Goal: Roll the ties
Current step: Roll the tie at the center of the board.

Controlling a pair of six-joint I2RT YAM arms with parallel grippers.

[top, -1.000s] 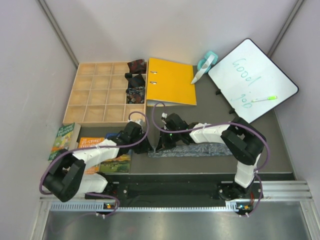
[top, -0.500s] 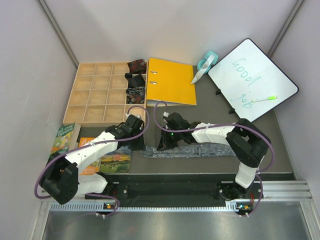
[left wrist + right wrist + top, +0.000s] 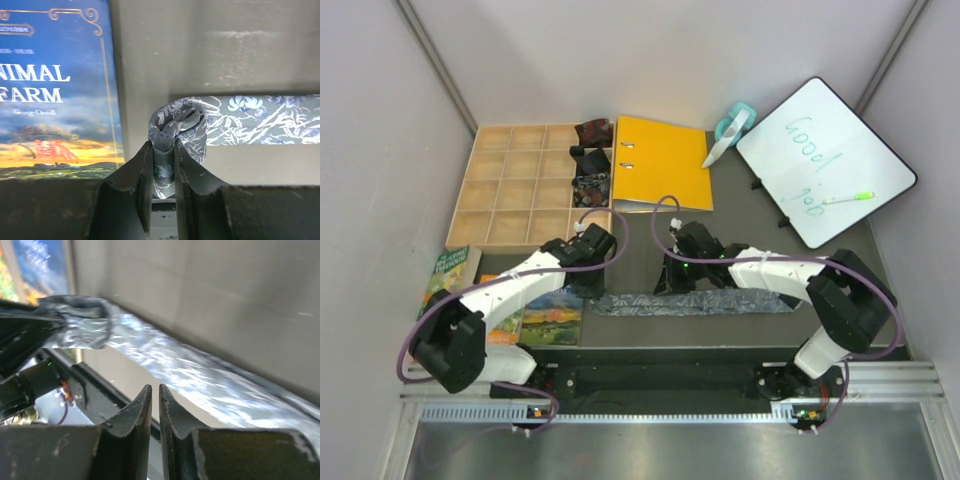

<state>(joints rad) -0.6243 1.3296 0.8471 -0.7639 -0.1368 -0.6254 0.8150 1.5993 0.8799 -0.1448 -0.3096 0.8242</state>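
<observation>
A silvery grey-blue patterned tie (image 3: 710, 302) lies stretched flat along the near part of the dark table. My left gripper (image 3: 596, 287) is at its left end. In the left wrist view it (image 3: 162, 146) is shut on the folded, curled end of the tie (image 3: 260, 119). My right gripper (image 3: 671, 285) hovers just above the tie, right of the left one. Its jaws (image 3: 155, 388) are together with nothing between them, and the tie (image 3: 200, 377) runs blurred beyond them. Dark red (image 3: 593, 131), black (image 3: 588, 160) and dark speckled (image 3: 590, 190) rolled ties sit in the wooden tray's right column.
The wooden grid tray (image 3: 510, 190) stands at the back left, with an orange binder (image 3: 663, 163) beside it. A whiteboard (image 3: 825, 160) with a green marker (image 3: 848, 198) and a tape dispenser (image 3: 732, 128) are at the back right. Books (image 3: 548, 318) lie at the left, one being Animal Farm (image 3: 55, 100).
My left gripper has drawn the tie's end slightly left and its arm has swung inward. My right gripper has moved right along the tie. More of the tie now shows.
</observation>
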